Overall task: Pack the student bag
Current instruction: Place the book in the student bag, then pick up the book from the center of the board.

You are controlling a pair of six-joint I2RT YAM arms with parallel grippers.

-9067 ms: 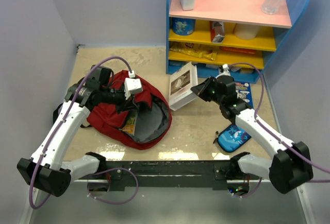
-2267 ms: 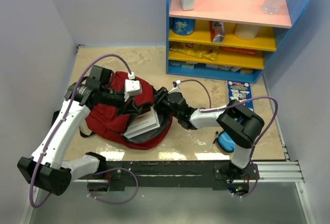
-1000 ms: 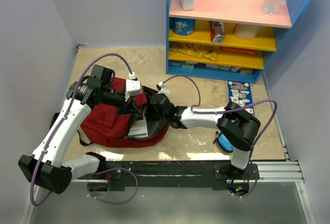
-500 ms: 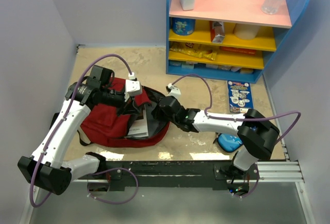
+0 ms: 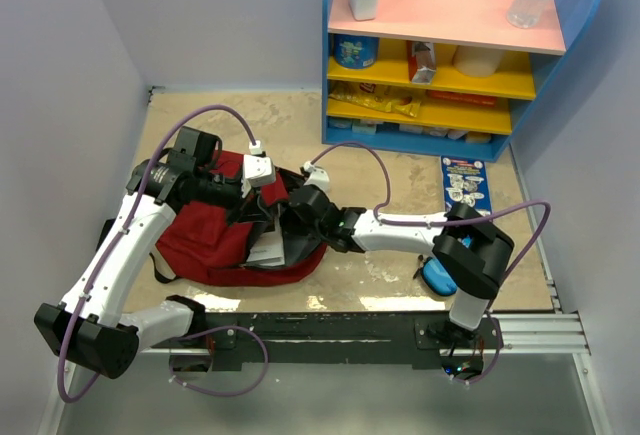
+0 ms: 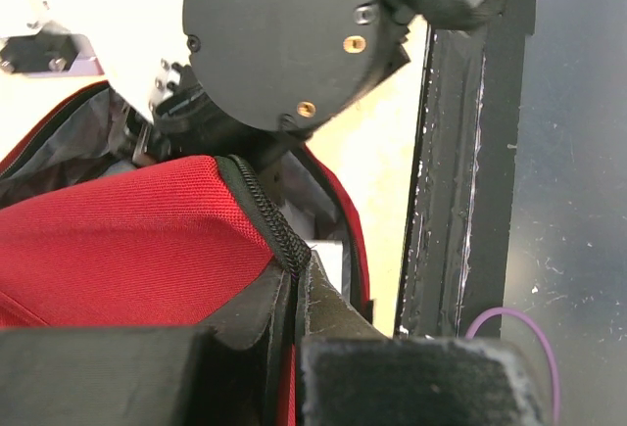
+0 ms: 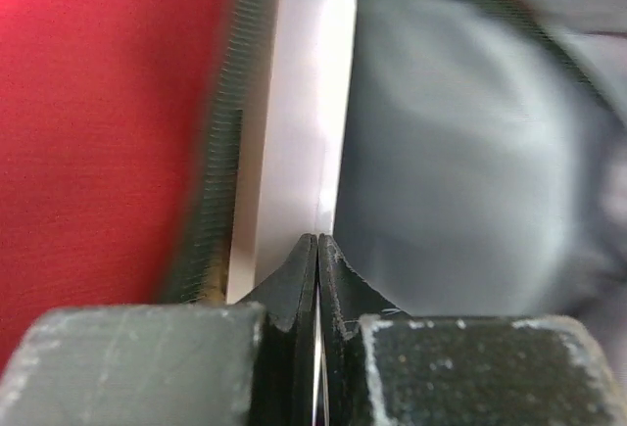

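Observation:
The dark red student bag (image 5: pixel 200 240) lies at the left of the table with its mouth facing right. My left gripper (image 5: pixel 257 207) is shut on the bag's black zipper edge (image 6: pixel 263 218) and holds the upper flap up; its fingertips (image 6: pixel 297 279) pinch the fabric (image 6: pixel 118 240). A white book (image 5: pixel 266 251) lies inside the mouth, on the grey lining (image 7: pixel 460 152). My right gripper (image 5: pixel 291 217) is at the mouth, jaws shut and empty, its tips (image 7: pixel 318 245) against the book's white edge (image 7: pixel 289 103) beside the zipper (image 7: pixel 225 152).
A blue zip pouch (image 5: pixel 437 273) lies by the right arm's base. A blue booklet (image 5: pixel 464 185) lies at the right below the blue shelf unit (image 5: pixel 440 55), which holds cans, packets and bottles. The black rail (image 6: pixel 451 152) runs along the near edge.
The white book has gone from my right gripper near the shelf into the bag. The flap has stayed raised. My right gripper has moved left, to the mouth.

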